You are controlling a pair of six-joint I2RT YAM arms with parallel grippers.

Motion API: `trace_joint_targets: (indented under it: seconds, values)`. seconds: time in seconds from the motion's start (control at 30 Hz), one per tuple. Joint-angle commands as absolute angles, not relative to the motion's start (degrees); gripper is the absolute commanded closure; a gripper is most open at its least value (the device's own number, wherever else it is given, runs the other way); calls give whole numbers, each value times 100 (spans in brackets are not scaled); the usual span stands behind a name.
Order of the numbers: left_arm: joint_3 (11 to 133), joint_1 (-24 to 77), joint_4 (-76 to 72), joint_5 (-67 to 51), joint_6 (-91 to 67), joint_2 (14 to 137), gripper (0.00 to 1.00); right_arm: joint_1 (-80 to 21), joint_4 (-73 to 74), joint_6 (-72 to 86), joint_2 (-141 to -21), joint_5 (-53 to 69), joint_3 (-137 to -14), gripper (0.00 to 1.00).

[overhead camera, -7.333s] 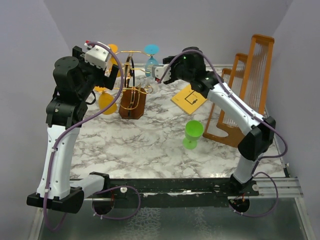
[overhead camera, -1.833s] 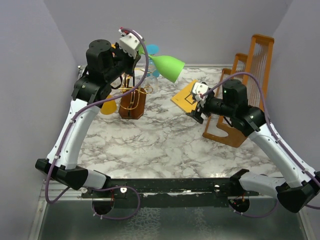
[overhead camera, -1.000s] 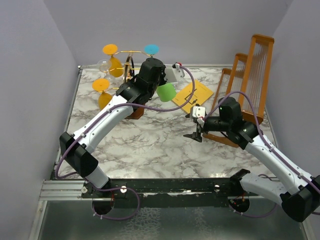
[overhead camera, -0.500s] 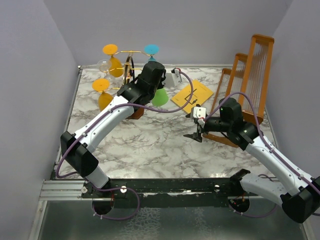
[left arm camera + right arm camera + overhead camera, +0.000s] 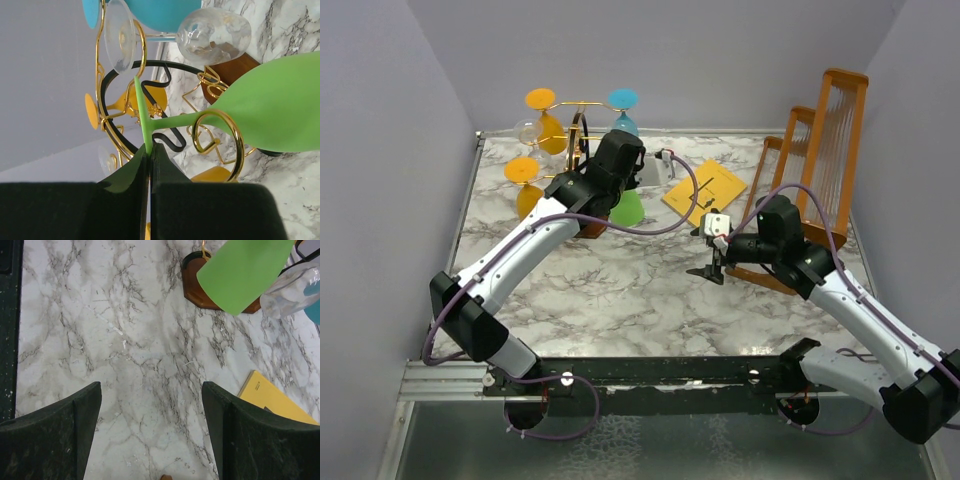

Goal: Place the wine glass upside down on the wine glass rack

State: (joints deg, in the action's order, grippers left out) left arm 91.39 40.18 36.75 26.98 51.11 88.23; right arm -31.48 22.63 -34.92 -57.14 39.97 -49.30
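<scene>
Wine glass, the green one, is already turned bowl-down at the wine glass rack, which stands towards the far left corner of the table. My left gripper is clamped tight on the edge of the glass's foot. In the left wrist view the stem crosses one of the rack's gold curls, with the bowl hanging just past it above the brown block base. I cannot tell whether the stem is fully inside the curl or only lying against it.

I judge the carrying and flipping done and the hanging nearly so. What's left is to seat the foot on the wire, let go, and back out without knocking the other glasses hanging there.

My right gripper hangs wide open and empty over the right half of the table, well apart from the rack.
</scene>
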Motion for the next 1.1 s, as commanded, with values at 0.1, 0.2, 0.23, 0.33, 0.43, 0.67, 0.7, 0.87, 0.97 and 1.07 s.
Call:
trace_joint_targets:
  seconds: [0.1,0.2,0.23,0.33,0.43,0.67,0.7,0.87,0.97,1.07]
  values:
    - [9237,3994,4128,2416,5110,8451,100,-3138,2134,-3576,-5770,4010,-4880,20]
    - [9222,3998,4217,2464,5135,8440,100,-3138,2186,-3568,-5815,3975,-4940,20]
    - [9204,3999,4239,2484,5162,8419,100,-3138,2191,-3568,-5822,4002,-4930,20]
    - [9251,3995,4373,2436,5162,8376,100,-3136,2146,-3591,-5823,4005,-4879,20]
    - [9259,3999,4476,2338,5149,8290,100,-3137,2171,-3577,-5840,3978,-4927,20]
    - [9272,3992,4753,2054,5191,8184,100,-3137,2172,-3585,-5846,3967,-4885,20]
    - [9272,3998,4756,2015,5210,8176,100,-3138,2151,-3592,-5846,3985,-4864,20]
    - [9340,3999,4821,1850,5212,8114,100,-3138,2159,-3592,-5875,3934,-4887,20]
    - [9351,3997,4806,1694,5216,8116,100,-3136,2126,-3615,-5881,3945,-4828,20]
    - [9376,4008,4805,1624,5194,8150,100,-3138,2159,-3606,-5882,3891,-4872,20]
